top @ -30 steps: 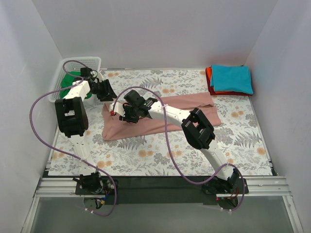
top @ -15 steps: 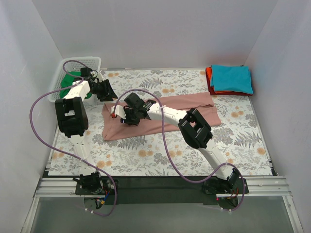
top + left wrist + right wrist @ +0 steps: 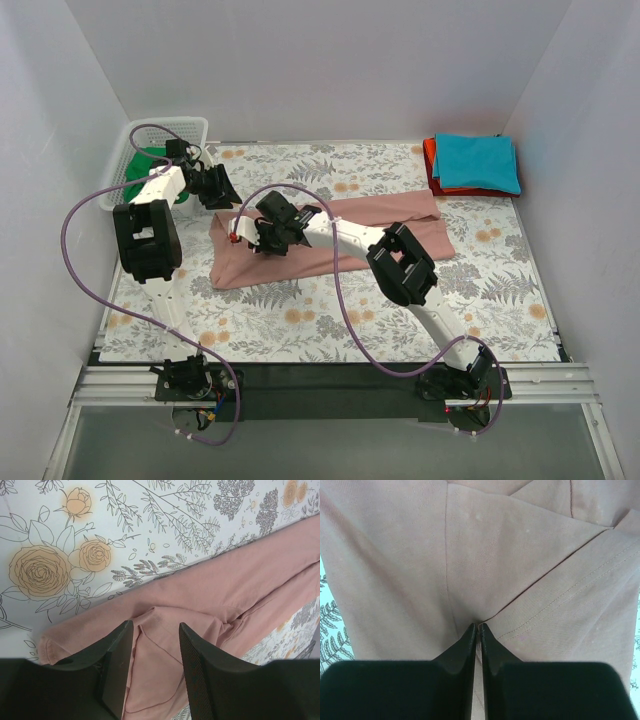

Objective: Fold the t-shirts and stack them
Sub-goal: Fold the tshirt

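Pink tee (image 3: 395, 212): lying in a long fold mid-tabletop (image 3: 300, 320).
Right gripper (image 3: 477, 626): I am seeing it pinched shut on a crease near the tee's left end.
Left gripper (image 3: 155, 626): hanging open over the tee's far-left edge, holding nothing.
Risk: I am doubting this thin pinch; catching one layer only would be dragging the fold apart.
Around: teal tee (image 3: 477, 162) sitting on red-orange tee (image 3: 432, 160) far right; green tee (image 3: 150, 160) in basket (image 3: 170, 125); right arm lying across the pink tee.
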You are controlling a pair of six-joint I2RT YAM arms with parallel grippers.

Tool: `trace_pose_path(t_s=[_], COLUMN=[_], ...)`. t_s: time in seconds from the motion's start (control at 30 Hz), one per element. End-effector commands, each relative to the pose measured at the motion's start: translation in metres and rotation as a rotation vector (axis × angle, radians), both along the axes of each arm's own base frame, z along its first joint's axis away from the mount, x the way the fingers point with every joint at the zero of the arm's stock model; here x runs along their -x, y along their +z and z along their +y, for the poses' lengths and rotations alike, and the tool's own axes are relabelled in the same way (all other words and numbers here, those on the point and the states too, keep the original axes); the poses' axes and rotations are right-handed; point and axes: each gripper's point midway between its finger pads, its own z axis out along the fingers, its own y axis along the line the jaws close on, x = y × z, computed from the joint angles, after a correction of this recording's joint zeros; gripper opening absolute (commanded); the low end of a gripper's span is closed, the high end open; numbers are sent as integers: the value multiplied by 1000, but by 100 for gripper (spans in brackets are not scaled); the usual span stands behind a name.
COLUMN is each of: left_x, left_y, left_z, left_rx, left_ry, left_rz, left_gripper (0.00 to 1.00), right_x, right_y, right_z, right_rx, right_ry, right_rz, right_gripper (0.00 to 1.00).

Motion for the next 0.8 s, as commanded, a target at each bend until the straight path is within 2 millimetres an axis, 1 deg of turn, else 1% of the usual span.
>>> trace_pose_path(t_s=[0.0, 0.07, 0.1, 0.13, 0.2, 0.37, 0.47, 0.53, 0.63, 0.77], left_x=[-3, -3, -4, -4, -4, -4, -3, -2, -2, -2], left_y=[18, 18, 19, 19, 19, 18, 18, 14, 9, 3], left_z=[1, 2, 2, 2, 3, 6, 4, 1, -1, -5], left_rx=[-13, -15, -18, -20, -24, -45, -60, -66, -76, -100], left_ry=[-7, -7, -8, -10, -8, -10, -19, -25, -30, -42], left_rz=[-42, -45, -46, -51, -50, -57, -61, -56, -50, -46], left_gripper=[41, 41, 40, 40, 40, 39, 39, 39, 38, 38], right_x=[-11, -15, -16, -17, -17, -16, -17, -17, -19, -22], right_y=[30, 31, 33, 34, 38, 55, 66, 72, 77, 77], right_z=[-5, -8, -8, -8, -7, -3, -1, 0, -2, -5], right_rx=[-28, -29, -29, -32, -40, -75, -96, -106, -110, -109], right_ry=[-22, -30, -30, -31, -32, -20, -20, -18, -16, -21], right_rz=[-37, -43, -49, -50, -47, -54, -59, -68, -75, -75], right_gripper=[11, 7, 2, 1, 1, 1, 1, 1, 1, 1])
